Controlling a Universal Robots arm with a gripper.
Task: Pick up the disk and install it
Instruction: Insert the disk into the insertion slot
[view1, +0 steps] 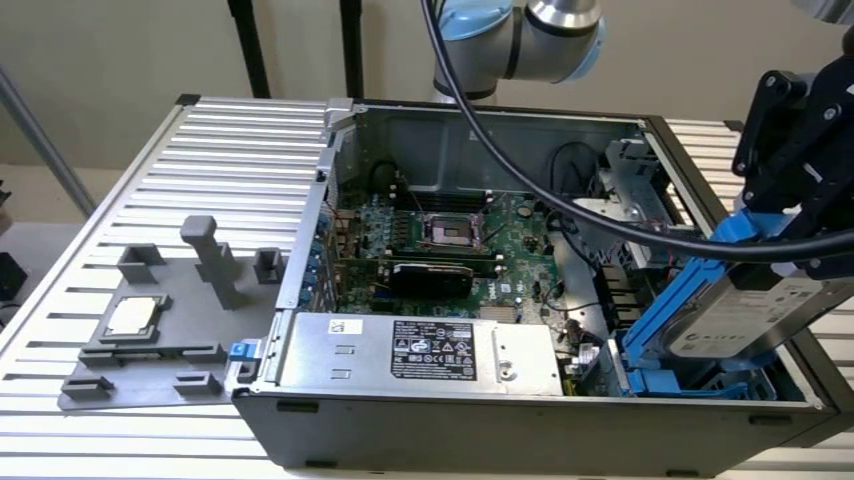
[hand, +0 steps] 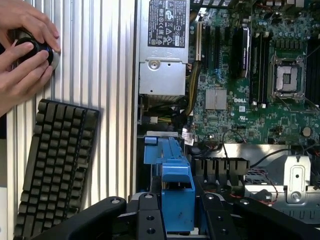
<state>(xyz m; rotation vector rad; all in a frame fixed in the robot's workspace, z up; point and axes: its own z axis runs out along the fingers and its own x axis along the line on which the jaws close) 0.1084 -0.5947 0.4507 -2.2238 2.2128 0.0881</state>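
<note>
The gripper (hand: 179, 226) clasped the disk (hand: 176, 185) by its blue carrier frame, black fingers (hand: 150, 220) on either side, above the open computer case (hand: 136, 100). Inside lay a motherboard (hand: 250, 90) and a silver power supply (hand: 162, 65). On the ribbed table (hand: 115, 75) beside the case's wall, a black keyboard (hand: 55, 165) lay, and a person's hands (hand: 25, 22) cupped a round black object (hand: 34, 50).

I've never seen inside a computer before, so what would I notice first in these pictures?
First comes the big open computer case on the slatted table, with its green board showing inside. At the exterior view's right, the black gripper holds the disk in its blue frame, tilted at that end of the case. In the wrist view, a person's hands hold a round black thing near a keyboard.
</note>
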